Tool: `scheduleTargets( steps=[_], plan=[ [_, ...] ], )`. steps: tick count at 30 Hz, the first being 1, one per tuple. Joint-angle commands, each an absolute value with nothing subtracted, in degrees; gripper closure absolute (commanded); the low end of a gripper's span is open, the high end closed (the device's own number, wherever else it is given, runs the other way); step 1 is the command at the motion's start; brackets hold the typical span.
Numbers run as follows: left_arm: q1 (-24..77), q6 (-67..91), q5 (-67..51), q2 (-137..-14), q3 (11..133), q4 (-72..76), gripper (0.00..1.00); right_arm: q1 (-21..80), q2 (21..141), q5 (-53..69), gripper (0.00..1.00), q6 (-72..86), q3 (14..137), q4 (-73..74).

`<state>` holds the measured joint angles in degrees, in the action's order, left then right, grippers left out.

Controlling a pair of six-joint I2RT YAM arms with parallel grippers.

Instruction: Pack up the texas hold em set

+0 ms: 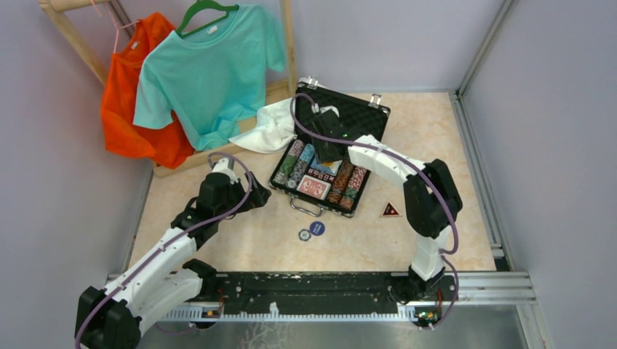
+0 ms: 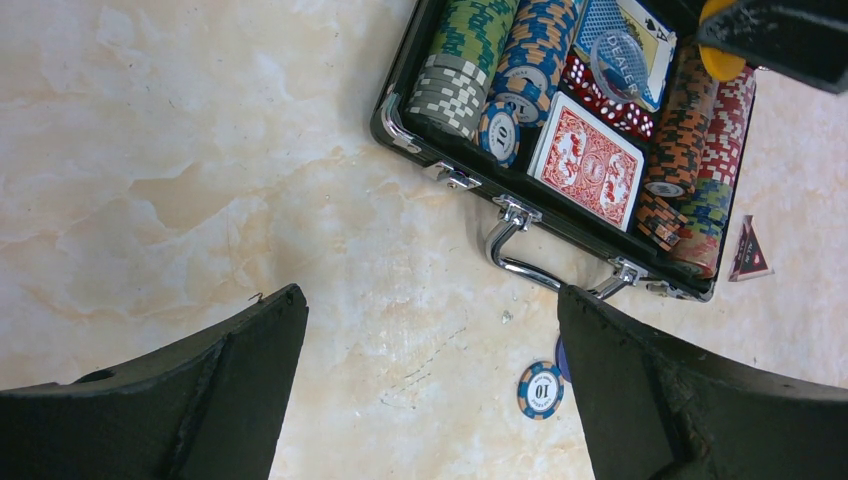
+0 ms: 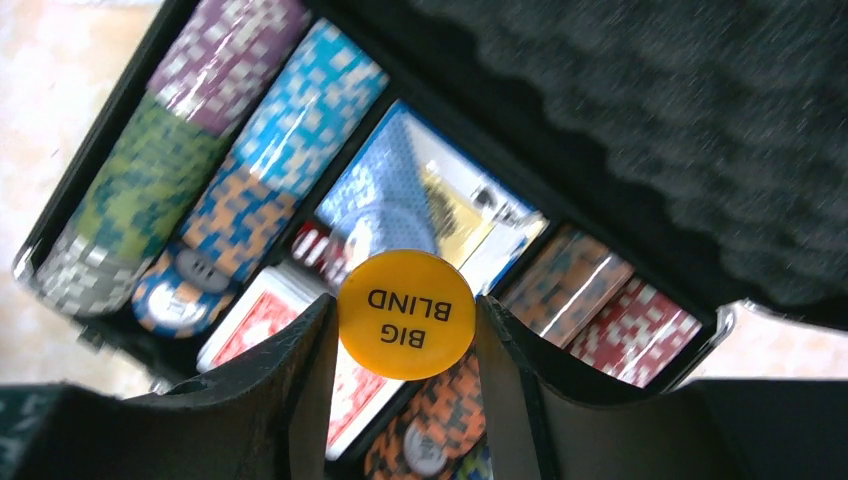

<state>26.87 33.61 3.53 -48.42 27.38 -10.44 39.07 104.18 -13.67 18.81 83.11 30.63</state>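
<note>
So right now the right hand [image 3: 405, 335] has a yellow BIG BLIND button [image 3: 405, 300] pinched edge to edge between its two fingers, hanging over the middle of the open case [image 1: 360, 116]. In the top view the case sits around centre frame, with its lid tipped back toward the far wall and its handle [image 2: 512, 240] pointing at the arms. Inside there are chip rows [image 2: 480, 50] down the left side and more down the right. A red deck [image 2: 585, 162] is in the middle at the front, with red dice [image 2: 600, 100] just behind it. Behind those is a blue deck [image 2: 612, 25] with a clear DEALER button [image 2: 622, 68] resting over it.

The left hand [image 2: 430, 300] is spread wide and holding nothing, over the bare bench [image 2: 150, 150] left of the case's front corner. At the lower right of its wrist view, a loose chip [image 2: 541, 389] marked 10 lies flat on the bench. A dark blue button [image 1: 316, 228] is just beside it, touching or nearly, can't tell which. A small black-and-red triangular card [image 1: 391, 210] lies off the case's right front corner. In the upper left of the top view, a white cloth [image 1: 265, 131] sits against the case's back left corner, and a teal shirt [image 1: 211, 73] and an orange shirt [image 1: 127, 116] are on hangers.
</note>
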Motion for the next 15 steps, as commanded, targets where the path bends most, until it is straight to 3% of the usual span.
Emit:
scheduleTargets(
  steps=[1,5,15],
  plan=[
    [26.8,33.0,2.8,-47.9,27.0,-9.4,0.0,37.1,109.1,-13.0,0.51,15.8,88.5,30.2],
    [26.8,33.1,3.1,-48.0,26.9,-9.4,0.0,37.2,110.3,-13.6,0.32,15.7,89.8,30.9],
    [26.8,33.0,2.8,-48.0,27.0,-9.0,0.0,39.7,95.6,-12.7,0.32,16.6,76.8,28.5]
  ],
)
